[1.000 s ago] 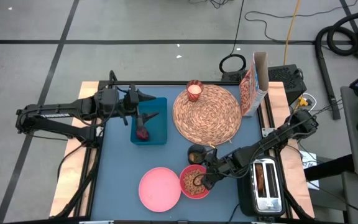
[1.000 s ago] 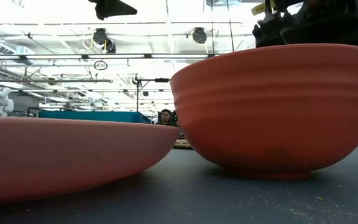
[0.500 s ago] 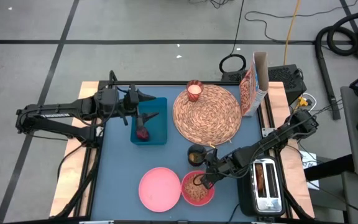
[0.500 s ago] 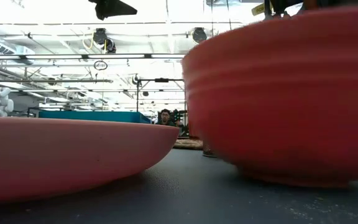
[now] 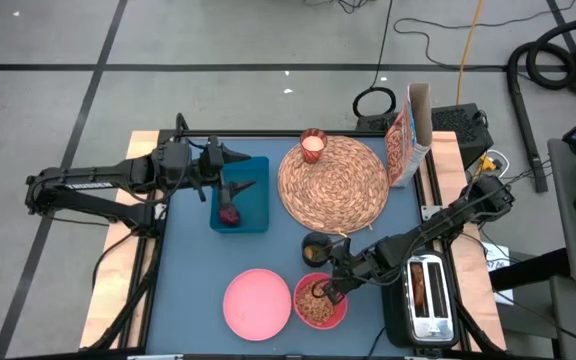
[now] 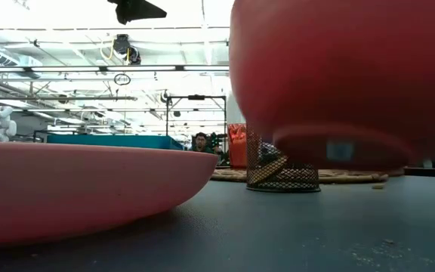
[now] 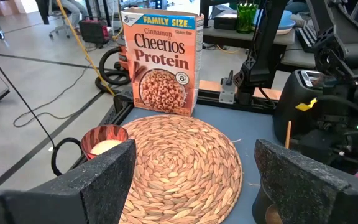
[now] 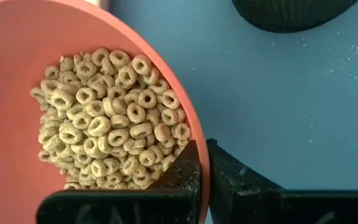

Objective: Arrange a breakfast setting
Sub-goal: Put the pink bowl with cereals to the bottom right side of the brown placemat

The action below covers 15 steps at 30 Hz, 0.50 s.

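The coral-red bowl (image 5: 318,305) holds cereal rings and is up off the table at the near middle, beside the pink plate (image 5: 256,304). My right gripper (image 5: 330,289) is shut on the bowl's rim. The straw placemat (image 5: 333,183) lies at the far middle, with the candle glass (image 5: 313,145) on its far-left edge. The Cheerios Protein box (image 5: 408,135) stands upright to the placemat's right. The dark-red fruit (image 5: 230,213) lies in a blue tray (image 5: 253,205). My left gripper (image 5: 236,158) is open and empty over the tray's far edge. My right gripper pinches the bowl's rim (image 8: 202,163) on the bowl's far-right side. One finger (image 8: 180,180) is inside on the cereal side and the other finger (image 8: 236,182) is outside. The fingers come slanting down from the table's right. The bowl is lifted clear of the table, its base (image 6: 338,147) in the air, about upright.
A dark mesh cup (image 5: 318,247) stands between the placemat and the bowl. A toaster (image 5: 426,296) sits at the near right edge. A few crumbs lie on the blue table top (image 6: 278,227).
My right gripper has shut on the bowl. The bowl has risen off the table and come nearer the near edge. The mesh cup behind it now shows beneath its base.
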{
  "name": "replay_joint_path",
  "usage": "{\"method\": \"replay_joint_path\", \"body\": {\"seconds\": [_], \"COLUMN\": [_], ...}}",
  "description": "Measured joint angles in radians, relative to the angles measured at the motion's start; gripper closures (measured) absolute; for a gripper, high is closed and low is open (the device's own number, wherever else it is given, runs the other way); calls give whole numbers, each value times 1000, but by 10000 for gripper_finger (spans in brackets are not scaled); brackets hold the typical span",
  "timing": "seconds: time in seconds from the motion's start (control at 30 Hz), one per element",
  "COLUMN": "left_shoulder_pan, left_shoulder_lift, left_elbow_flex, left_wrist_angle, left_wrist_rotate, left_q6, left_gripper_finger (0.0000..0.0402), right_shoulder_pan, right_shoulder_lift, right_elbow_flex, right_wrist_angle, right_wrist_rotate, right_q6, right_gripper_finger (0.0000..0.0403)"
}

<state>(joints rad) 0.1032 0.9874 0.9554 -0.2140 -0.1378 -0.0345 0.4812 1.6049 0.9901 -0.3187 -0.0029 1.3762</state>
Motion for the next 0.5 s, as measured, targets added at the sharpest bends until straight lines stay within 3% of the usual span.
{"method": "replay_joint_path", "body": {"seconds": [0.5], "left_shoulder_pan": [0], "left_shoulder_lift": [0], "left_elbow_flex": [0], "left_wrist_angle": [0], "left_wrist_rotate": [0], "left_q6": [0], "left_gripper_finger": [69], "right_shoulder_pan": [-10], "right_shoulder_lift": [-297], "right_elbow_flex": [0], "right_wrist_angle": [0], "right_wrist_rotate": [2], "right_q6": [102], "right_gripper_finger": [400]}}
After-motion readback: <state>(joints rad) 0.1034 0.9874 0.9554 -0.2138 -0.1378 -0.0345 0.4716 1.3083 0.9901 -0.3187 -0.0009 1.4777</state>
